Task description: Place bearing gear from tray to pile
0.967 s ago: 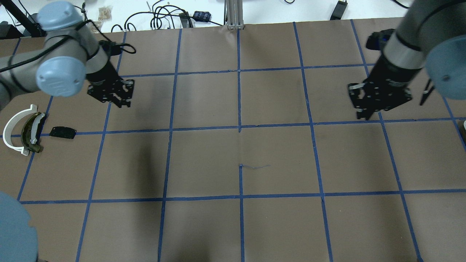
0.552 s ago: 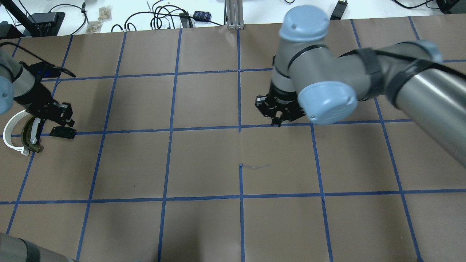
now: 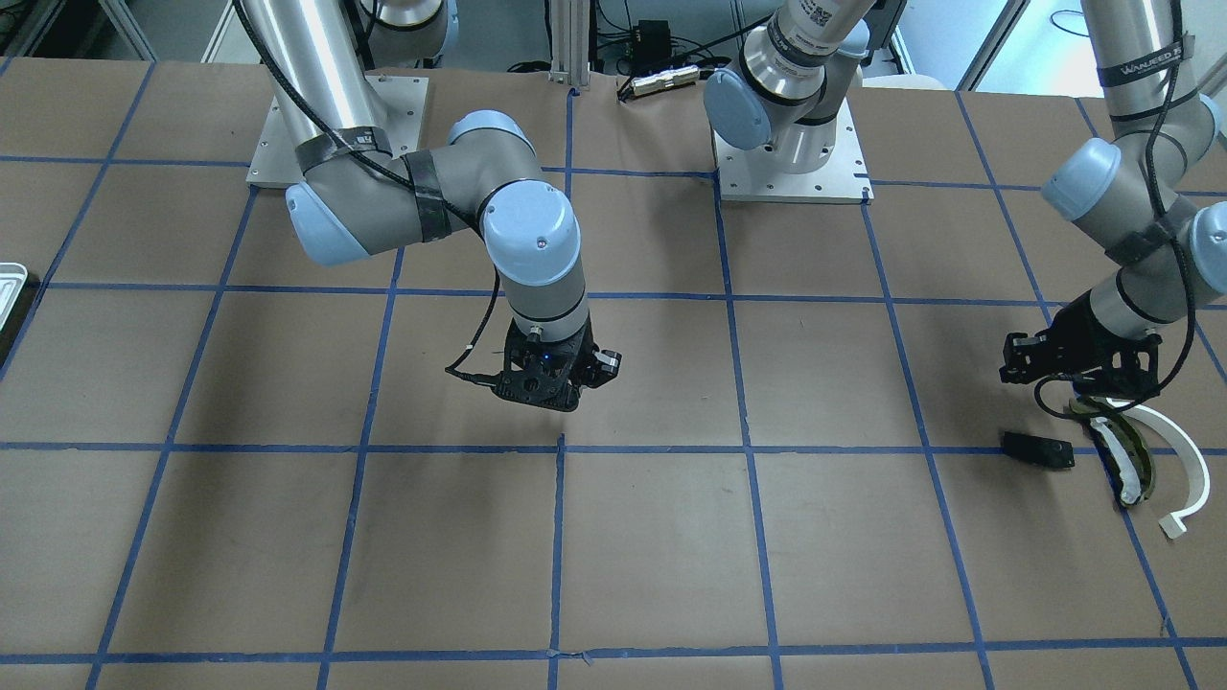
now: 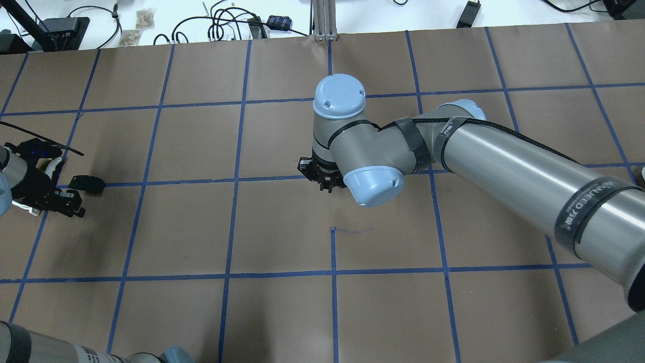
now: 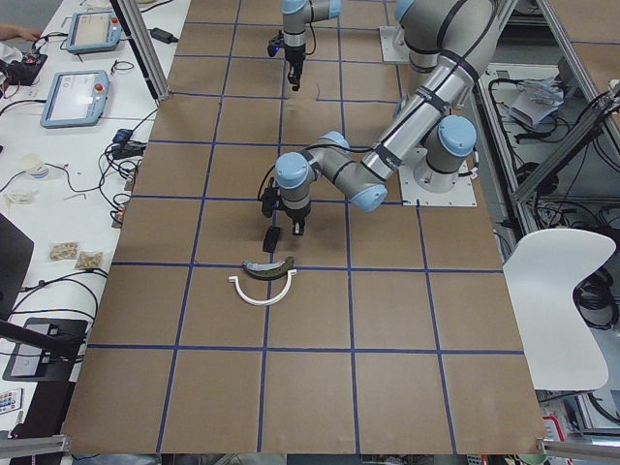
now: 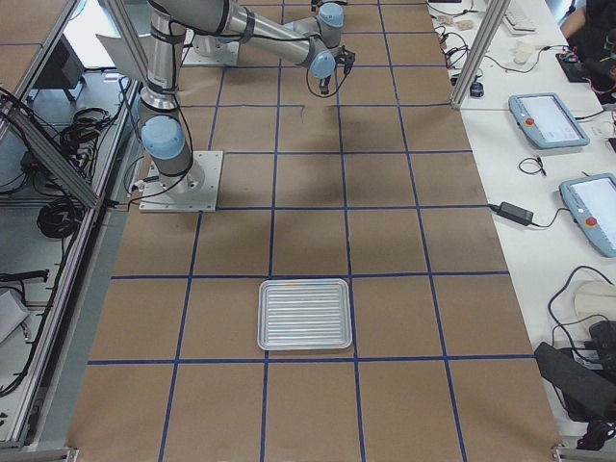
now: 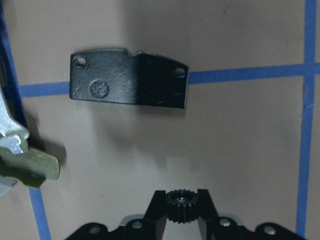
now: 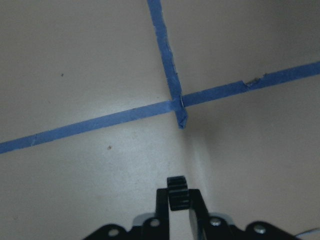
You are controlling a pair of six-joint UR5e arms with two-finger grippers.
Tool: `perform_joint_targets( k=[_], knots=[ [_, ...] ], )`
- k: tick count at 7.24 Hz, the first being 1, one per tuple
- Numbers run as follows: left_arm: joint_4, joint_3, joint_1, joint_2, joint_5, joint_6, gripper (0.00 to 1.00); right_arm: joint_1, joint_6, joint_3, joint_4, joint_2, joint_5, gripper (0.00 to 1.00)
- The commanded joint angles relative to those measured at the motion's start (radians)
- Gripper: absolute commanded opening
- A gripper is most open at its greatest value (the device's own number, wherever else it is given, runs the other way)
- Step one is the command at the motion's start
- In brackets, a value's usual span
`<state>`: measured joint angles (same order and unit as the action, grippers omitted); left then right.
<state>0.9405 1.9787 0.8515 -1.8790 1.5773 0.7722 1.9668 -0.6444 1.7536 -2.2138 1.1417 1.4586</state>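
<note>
My left gripper (image 7: 181,212) is shut on a small black bearing gear (image 7: 181,204) and hangs just above the table beside the pile. The pile's black plate with holes (image 7: 129,85) lies ahead of it, and the olive curved piece (image 7: 30,167) is to its left. In the front view the white half-ring arc (image 3: 1184,450), olive piece (image 3: 1126,458) and plate (image 3: 1038,449) lie below the left gripper (image 3: 1059,383). My right gripper (image 8: 177,205) is shut on a second small black gear (image 8: 177,192) over the table's middle (image 4: 326,187). The tray (image 6: 303,314) lies far off at the right end.
The table is brown paper with a blue tape grid (image 4: 232,179). The right arm's long forearm (image 4: 514,166) crosses the right half of the overhead view. Cables and adapters (image 4: 227,22) lie beyond the far edge.
The right gripper has moved left to the table's centre line. The left gripper has moved toward the robot and now covers part of the pile in the overhead view.
</note>
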Motion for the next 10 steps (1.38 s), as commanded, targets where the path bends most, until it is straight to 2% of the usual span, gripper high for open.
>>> perform_joint_targets(
  k=[1, 2, 3, 4, 5, 6, 8, 10],
  knots=[
    [-0.019, 0.009, -0.003, -0.014, -0.012, 0.005, 0.35, -0.021, 0.009, -0.008, 0.002, 0.012, 0.000, 1.00],
    [-0.019, -0.007, -0.003, -0.020, -0.014, -0.011, 0.47, -0.035, 0.023, -0.013, 0.009, 0.059, 0.002, 1.00],
    [-0.016, -0.056, 0.000, -0.041, -0.025, -0.052, 0.51, -0.089, 0.037, -0.013, 0.034, 0.123, 0.000, 1.00],
    [0.000, -0.089, 0.013, -0.040, -0.054, -0.065, 0.58, -0.162, 0.127, -0.014, 0.130, 0.204, -0.001, 1.00],
    [0.018, -0.098, 0.030, -0.026, -0.056, -0.092, 0.59, -0.248, 0.285, -0.038, 0.272, 0.292, 0.012, 1.00],
    [0.023, -0.101, 0.096, -0.011, -0.056, -0.176, 0.62, -0.337, 0.457, -0.084, 0.377, 0.332, 0.023, 1.00],
    [0.049, -0.153, 0.272, -0.011, -0.048, -0.415, 0.62, -0.396, 0.595, -0.185, 0.595, 0.375, 0.155, 1.00],
    [0.037, -0.166, 0.450, -0.031, -0.063, -0.718, 0.62, -0.387, 0.585, -0.282, 0.693, 0.397, 0.077, 1.00]
  ],
)
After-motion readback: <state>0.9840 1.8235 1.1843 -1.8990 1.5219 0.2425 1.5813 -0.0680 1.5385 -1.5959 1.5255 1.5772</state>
